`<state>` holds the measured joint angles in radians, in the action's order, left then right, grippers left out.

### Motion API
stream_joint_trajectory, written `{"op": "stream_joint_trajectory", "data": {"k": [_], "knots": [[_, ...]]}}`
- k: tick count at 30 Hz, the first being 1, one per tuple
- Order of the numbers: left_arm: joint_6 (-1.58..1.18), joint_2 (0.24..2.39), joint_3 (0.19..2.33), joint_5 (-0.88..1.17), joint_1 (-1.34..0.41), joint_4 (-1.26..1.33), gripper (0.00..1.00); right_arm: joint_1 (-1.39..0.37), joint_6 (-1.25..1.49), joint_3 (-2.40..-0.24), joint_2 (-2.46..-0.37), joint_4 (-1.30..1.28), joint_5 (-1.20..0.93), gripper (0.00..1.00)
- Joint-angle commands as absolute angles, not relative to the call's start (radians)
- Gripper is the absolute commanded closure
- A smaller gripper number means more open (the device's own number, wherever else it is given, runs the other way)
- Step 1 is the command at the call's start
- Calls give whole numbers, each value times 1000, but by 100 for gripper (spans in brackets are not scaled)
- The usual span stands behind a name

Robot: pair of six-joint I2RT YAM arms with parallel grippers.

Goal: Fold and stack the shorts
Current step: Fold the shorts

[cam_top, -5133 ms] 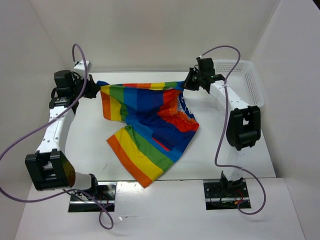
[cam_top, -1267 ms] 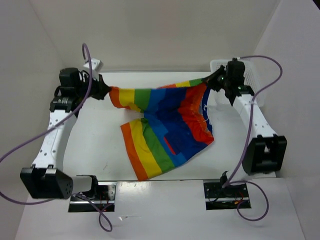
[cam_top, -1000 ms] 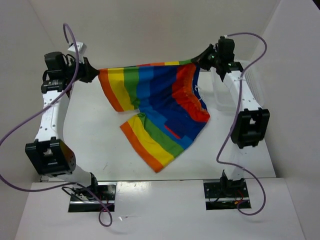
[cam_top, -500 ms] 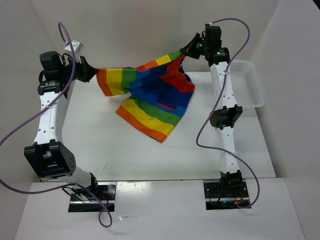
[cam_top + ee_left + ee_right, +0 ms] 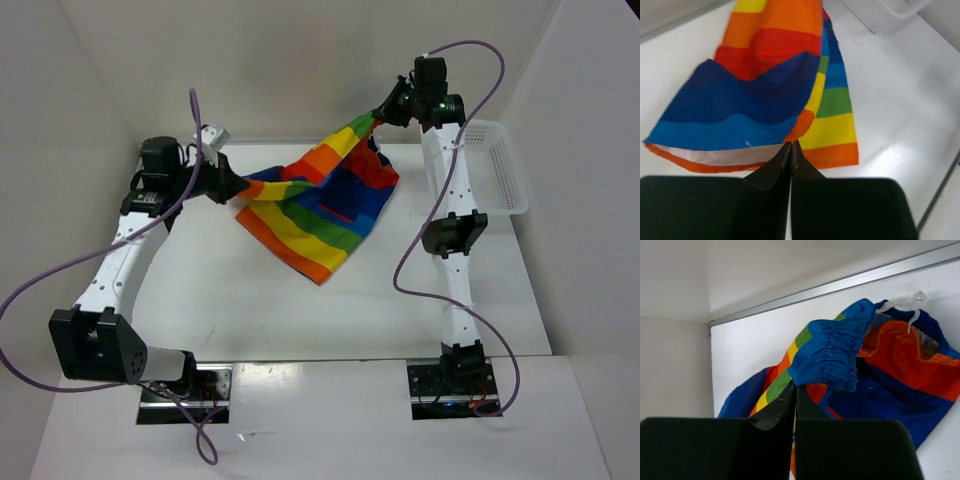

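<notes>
Two claws hold the shorts point(image 5: 320, 205) slung in the air over the far half of the desk point(image 5: 300, 300), well short of the white mesh basket point(image 5: 500, 170) at the right edge. The left claw point(image 5: 791, 147) is pinched tight on an orange-edged leg hem point(image 5: 802, 120), with no gap showing between its fingers. The right claw point(image 5: 795, 390), at about the same height, is likewise clamped on the gathered blue waistband point(image 5: 832, 357), with the white drawstring point(image 5: 905, 302) dangling loose beside it. Between the two grips the cloth sags in a rumpled swag. Its lowest striped corner hangs near the desk, but whether it touches I cannot tell. The fabric looks thin, light and thoroughly limp, so it will likely drape and bunch rather than keep a crease, and it may slide on the smooth desk. Judging by that, the better holds are the elastic waistband and the stitched hems, where the layers are thicker, taken at the corners so the panel spreads flat before folding.
</notes>
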<state>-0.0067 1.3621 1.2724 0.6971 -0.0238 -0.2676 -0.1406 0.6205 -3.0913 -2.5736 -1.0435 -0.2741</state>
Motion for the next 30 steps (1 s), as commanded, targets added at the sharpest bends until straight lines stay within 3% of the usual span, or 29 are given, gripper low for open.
{"op": "stream_joint_trajectory", "data": {"k": [1,15,17,22,30], "knots": [[0,1293,1230,698,-78,-189,100,-132,548,-3137,-2470,-1095,-226,99],[0,1256,1160,675,-106,-189,100,-123,500,-3137,-2157,-1236,-14,99],[0,1256,1160,675,-106,-189,100,-123,500,-3051,-2128,-1236,-14,99],[0,1276,1160,675,-117,-163,100,-176,500,-2977,-2213,-1224,-25,99],[0,1238,1356,612,-58,-316,100,-327,509,-3139,-2342,-1239,144,99]]}}
